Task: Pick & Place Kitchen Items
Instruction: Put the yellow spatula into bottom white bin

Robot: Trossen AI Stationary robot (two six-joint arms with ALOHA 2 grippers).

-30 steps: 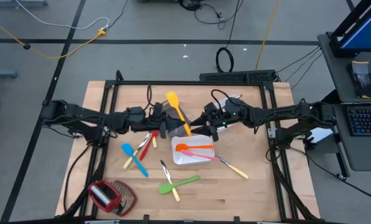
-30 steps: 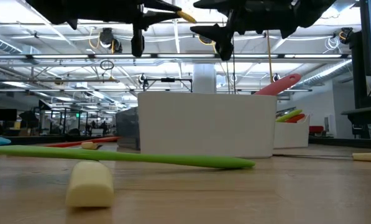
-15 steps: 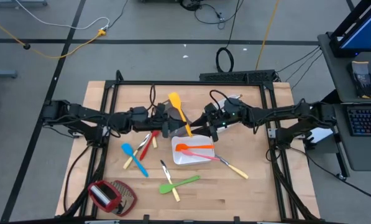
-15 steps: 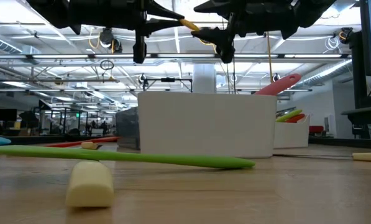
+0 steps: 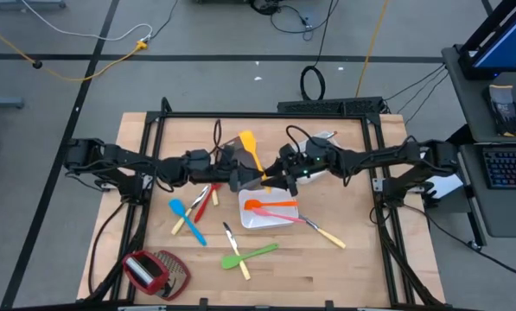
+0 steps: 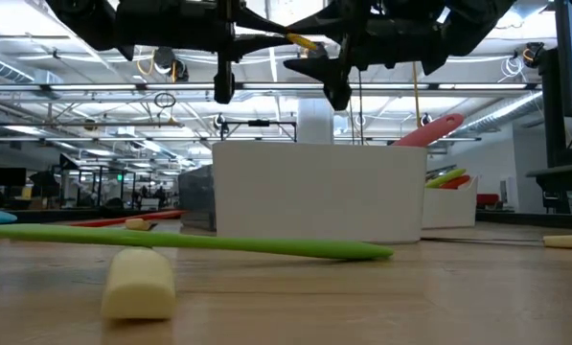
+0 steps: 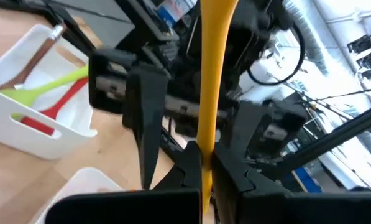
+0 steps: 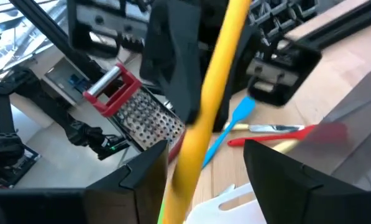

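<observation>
while both dark arms meet above the middle of the wooden table [image 5: 344, 259], the scene runs left to right like this. at the near left corner lies a red-and-silver grater with a brownish woven part [image 5: 154, 271]. further in, a blue spatula [image 5: 185, 217], a red utensil [image 5: 207, 200] and a pale-handled knife [image 5: 197, 197] lie in a loose cluster beside the left arm. nearer the front edge, a long green spatula [image 5: 256, 255] lies flat, crossed by a second pale-handled knife [image 5: 233, 248].

the left gripper [image 5: 243, 177] hangs above the table with its fingers [image 7: 188, 163] closed on the handle of a yellow-orange spatula [image 5: 251, 154], whose blade points toward the far edge. in the left wrist view the handle runs straight up from between those fingers.

just right of it, the right gripper [image 5: 275, 173] faces the left one, its fingers [image 8: 149, 169] standing wide apart on either side of the same handle without closing on it.

below them sits a white rectangular tray [image 5: 251, 220] holding an orange spoon [image 5: 268, 205]; a pink utensil rests across its right rim, with a separate pale-handled one on the table beside it.
</observation>
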